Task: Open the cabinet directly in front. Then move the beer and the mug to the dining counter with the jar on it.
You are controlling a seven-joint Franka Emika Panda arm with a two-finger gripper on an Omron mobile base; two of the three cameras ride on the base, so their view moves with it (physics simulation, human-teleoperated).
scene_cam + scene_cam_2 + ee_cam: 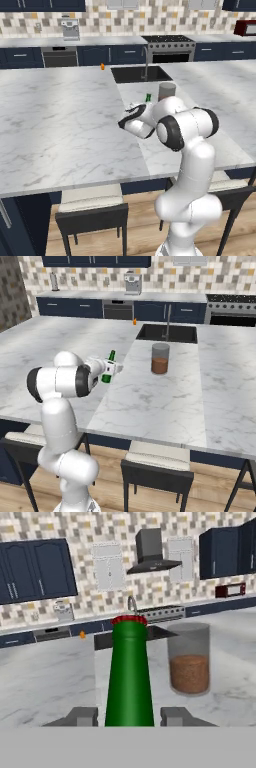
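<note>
Gripper (129,716) half-closed around beer (129,677), one finger either side of bottle middle; beer upright over counter (150,401), whether touching marble cannot tell. Jar (160,358) near, ahead to right, apart from bottle. Sink (167,333) beyond jar; wide bare marble to left. Counter's near edge close behind arm, stools (155,471) under it. Counter white, grey-veined; tiled wall, navy cabinets (35,569), hood (152,554) behind. Beer green, slim neck, red-rimmed cap. Small orange object (102,66) at far edge

Beer (129,677) base hidden below fingers (80,716); mug (102,66) perhaps, too small.
</note>
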